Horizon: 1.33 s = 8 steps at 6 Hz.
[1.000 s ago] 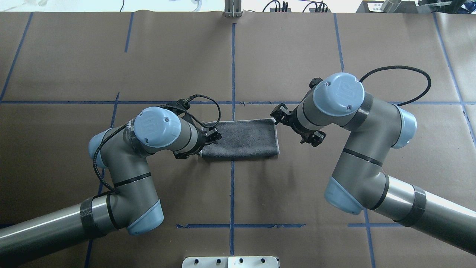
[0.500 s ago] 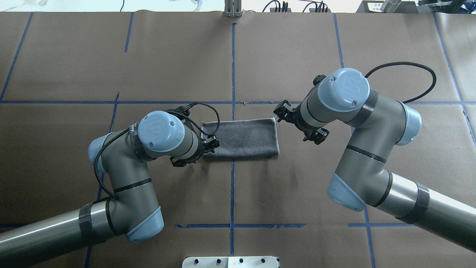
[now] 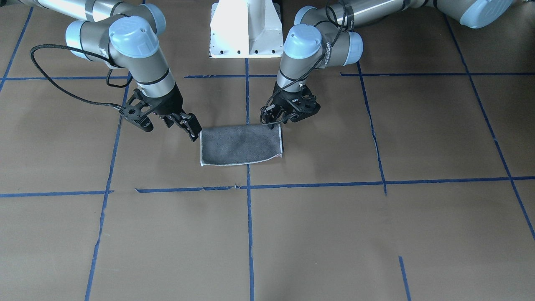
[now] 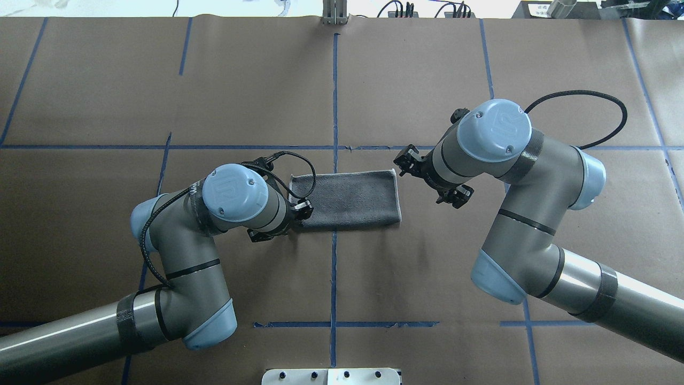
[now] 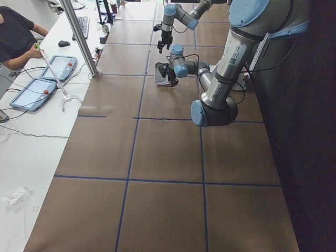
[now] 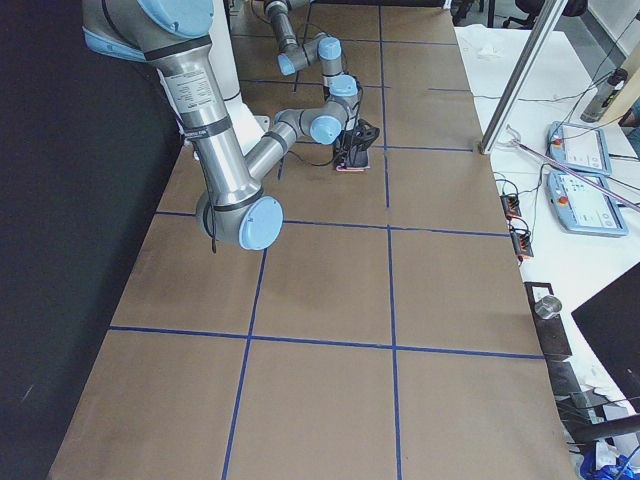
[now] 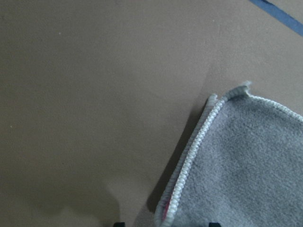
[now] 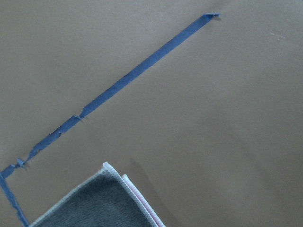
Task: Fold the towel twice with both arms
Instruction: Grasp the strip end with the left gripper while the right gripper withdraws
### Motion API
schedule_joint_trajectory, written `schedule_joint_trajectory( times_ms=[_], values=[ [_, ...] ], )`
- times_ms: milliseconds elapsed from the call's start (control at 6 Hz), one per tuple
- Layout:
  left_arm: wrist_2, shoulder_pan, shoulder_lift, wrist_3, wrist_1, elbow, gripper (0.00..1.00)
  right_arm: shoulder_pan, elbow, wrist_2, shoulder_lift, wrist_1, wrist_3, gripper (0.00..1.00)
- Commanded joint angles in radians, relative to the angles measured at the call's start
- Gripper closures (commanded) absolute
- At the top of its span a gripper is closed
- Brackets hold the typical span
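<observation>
The towel (image 4: 347, 199) lies flat at the table's middle, folded into a strip with its grey face up and pale border showing; it also shows in the front view (image 3: 240, 145). My left gripper (image 4: 295, 215) hovers over the towel's near left corner (image 7: 255, 165), jaws open and empty, and shows in the front view (image 3: 279, 120). My right gripper (image 3: 191, 128) is open and empty, raised just off the towel's right short edge; its wrist view shows a towel corner (image 8: 94, 203) with a pink sliver between the layers.
Blue tape lines (image 4: 334, 96) cross the brown paper table cover. The white pedestal base (image 3: 246, 29) stands at the robot's side of the table. An operator (image 5: 16, 31) and tablets (image 5: 31, 92) sit beyond the far table edge.
My left gripper has slid along the towel's left edge toward the robot's side. My right gripper has backed off a little from the towel's right corner. The towel has not moved.
</observation>
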Motion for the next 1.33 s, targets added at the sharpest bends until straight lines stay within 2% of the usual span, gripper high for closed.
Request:
schedule_joint_trajectory(
  times_ms=[0,167,333,500,833,1000,1167],
  values=[
    [0.002,0.001,0.001,0.009,-0.003,0.002,0.69,-0.002,0.001,-0.002,-0.002,0.000,0.003,0.00],
    [0.002,0.001,-0.001,0.010,-0.003,0.002,0.76,-0.002,0.001,-0.004,-0.002,-0.002,0.003,0.00],
    [0.002,0.001,-0.001,0.010,-0.001,0.000,0.92,-0.002,0.001,-0.004,-0.002,-0.002,0.005,0.00],
    [0.003,-0.001,-0.001,0.010,0.000,0.000,1.00,-0.002,-0.002,-0.005,-0.005,-0.002,0.005,0.00],
    [0.002,-0.019,-0.018,0.010,0.005,-0.017,1.00,0.008,0.013,0.005,-0.018,-0.002,0.000,0.00],
    [0.005,-0.030,-0.048,0.016,0.006,-0.017,1.00,0.027,0.054,0.019,-0.058,-0.005,-0.005,0.00],
    [0.008,-0.036,-0.085,0.045,0.008,-0.015,1.00,0.083,0.094,0.079,-0.110,-0.006,-0.058,0.00]
  ],
)
